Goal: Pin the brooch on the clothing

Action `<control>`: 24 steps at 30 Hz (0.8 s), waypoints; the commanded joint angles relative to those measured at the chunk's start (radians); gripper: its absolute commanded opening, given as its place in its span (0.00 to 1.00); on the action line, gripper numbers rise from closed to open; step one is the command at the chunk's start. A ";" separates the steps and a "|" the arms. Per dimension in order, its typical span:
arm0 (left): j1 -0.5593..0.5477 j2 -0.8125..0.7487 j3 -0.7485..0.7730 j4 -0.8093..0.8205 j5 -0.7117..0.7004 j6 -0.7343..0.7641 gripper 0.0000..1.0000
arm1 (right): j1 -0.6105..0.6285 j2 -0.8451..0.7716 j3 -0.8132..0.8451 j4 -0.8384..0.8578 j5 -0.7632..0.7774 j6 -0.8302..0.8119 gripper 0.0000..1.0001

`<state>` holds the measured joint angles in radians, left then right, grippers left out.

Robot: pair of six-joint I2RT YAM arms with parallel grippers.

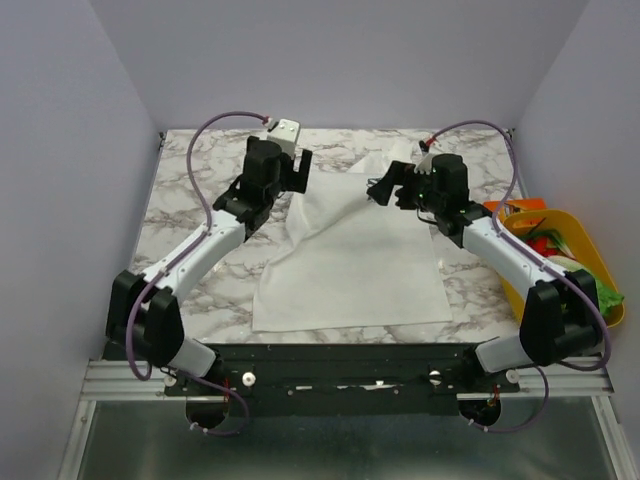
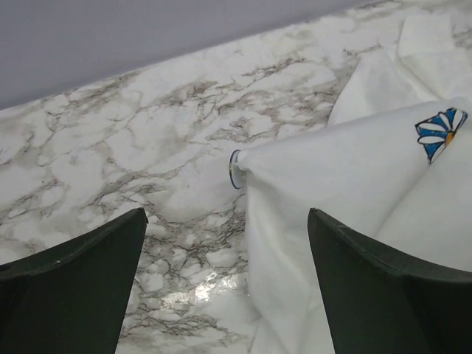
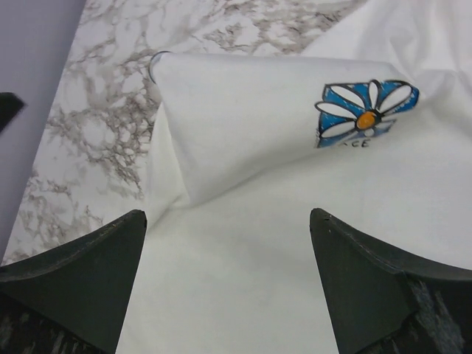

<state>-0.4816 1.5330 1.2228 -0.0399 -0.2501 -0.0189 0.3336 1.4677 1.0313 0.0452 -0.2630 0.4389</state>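
Observation:
The clothing [image 1: 350, 260] is a white T-shirt lying flat mid-table, with its upper part folded over so the blue-and-white flower print [image 3: 366, 114] faces up. The brooch [image 2: 234, 169] shows edge-on as a thin dark ring against the corner of that fold, and it appears again as the same ring [image 3: 155, 63] in the right wrist view. My left gripper [image 2: 225, 214] hovers open just short of the brooch, with nothing between its fingers. My right gripper [image 3: 227, 212] stands open above the shirt's plain cloth, facing the fold.
A yellow basket [image 1: 590, 260] with green and red items stands at the table's right edge. Bare marble table [image 1: 190, 200] lies left of the shirt. Grey walls close in the back and sides.

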 commanded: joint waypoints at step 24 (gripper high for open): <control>0.046 -0.651 -0.611 -0.366 0.129 -0.673 0.99 | -0.004 -0.520 -0.450 -0.545 0.363 0.179 1.00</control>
<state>-0.4404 0.8837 0.6312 -0.2989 -0.1608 -0.5835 0.3321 0.9466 0.6228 -0.3820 0.0311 0.5579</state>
